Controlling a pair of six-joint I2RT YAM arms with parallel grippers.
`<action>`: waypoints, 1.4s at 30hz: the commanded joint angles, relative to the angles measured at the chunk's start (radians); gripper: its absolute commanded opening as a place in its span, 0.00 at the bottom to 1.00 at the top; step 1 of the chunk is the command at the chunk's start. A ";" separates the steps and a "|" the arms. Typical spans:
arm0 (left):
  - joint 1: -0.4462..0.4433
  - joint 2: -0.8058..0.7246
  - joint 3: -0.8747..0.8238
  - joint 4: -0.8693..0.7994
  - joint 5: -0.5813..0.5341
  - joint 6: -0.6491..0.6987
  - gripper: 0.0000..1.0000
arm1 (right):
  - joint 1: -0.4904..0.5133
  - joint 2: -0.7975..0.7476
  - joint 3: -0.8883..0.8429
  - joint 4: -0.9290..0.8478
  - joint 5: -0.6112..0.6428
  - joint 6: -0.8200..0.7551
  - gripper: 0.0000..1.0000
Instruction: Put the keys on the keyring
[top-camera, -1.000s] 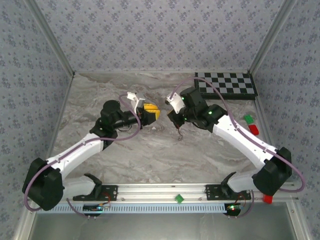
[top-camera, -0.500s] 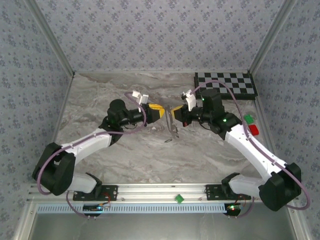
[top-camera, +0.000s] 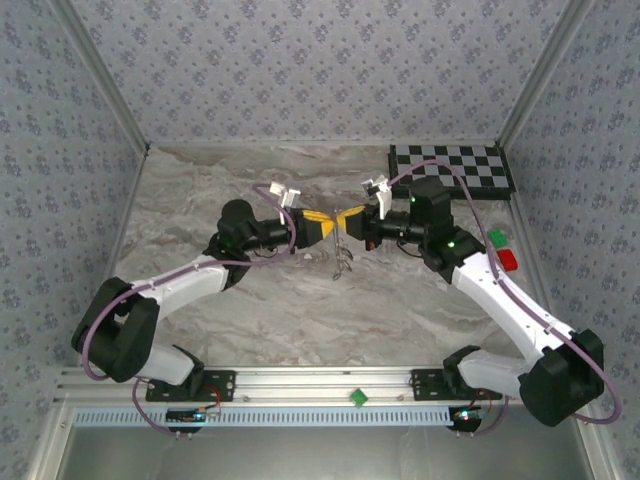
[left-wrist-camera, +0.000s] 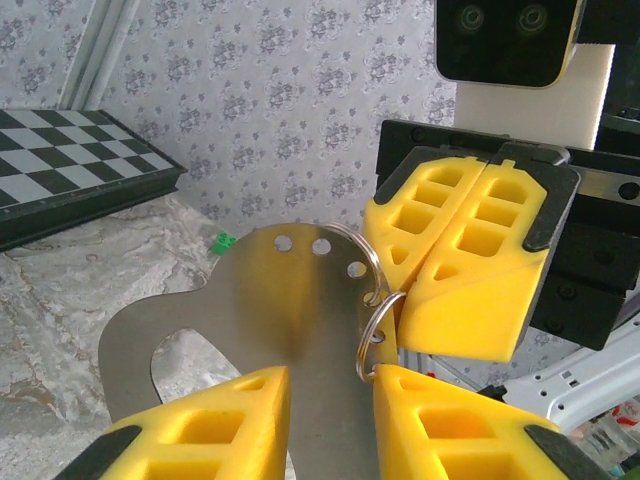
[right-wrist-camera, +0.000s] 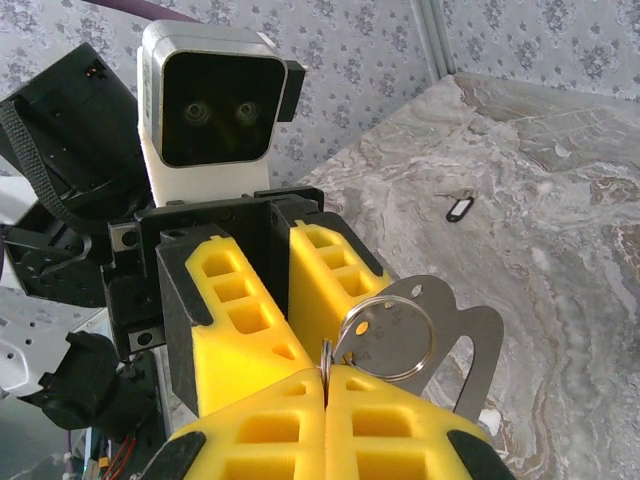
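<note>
My right gripper (right-wrist-camera: 326, 368) is shut on the keyring (right-wrist-camera: 431, 340), a silver wire loop pinched at its edge. The keyring (left-wrist-camera: 362, 343) is threaded through a hole in a flat steel plate (left-wrist-camera: 260, 300), which hangs from it. My left gripper (left-wrist-camera: 332, 372) faces the right one tip to tip; its jaws stand a little apart, with the plate lying across beyond them. Its right finger (left-wrist-camera: 440, 410) touches the ring's lower end. From above, both grippers (top-camera: 322, 224) (top-camera: 352, 220) meet mid-table, above the surface. One small tag, black-rimmed, lies on the marble beyond.
A checkerboard (top-camera: 452, 170) lies at the back right. Red and green blocks (top-camera: 503, 250) sit near the right wall. Patterned walls close in the marble tabletop (top-camera: 250, 310) on three sides.
Both grippers swung toward each other and now meet tip to tip at mid-table. The right one carried the ring and plate up. The left jaws narrowed slightly.
</note>
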 joint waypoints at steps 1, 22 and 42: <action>-0.004 -0.009 0.046 0.057 0.024 -0.011 0.27 | -0.004 -0.016 -0.007 0.037 -0.036 0.017 0.00; -0.006 -0.020 0.065 0.009 0.058 0.028 0.25 | -0.002 -0.020 -0.023 0.055 -0.079 0.021 0.00; -0.010 -0.077 0.063 -0.095 0.039 0.140 0.00 | -0.013 -0.031 -0.054 0.050 -0.064 0.029 0.23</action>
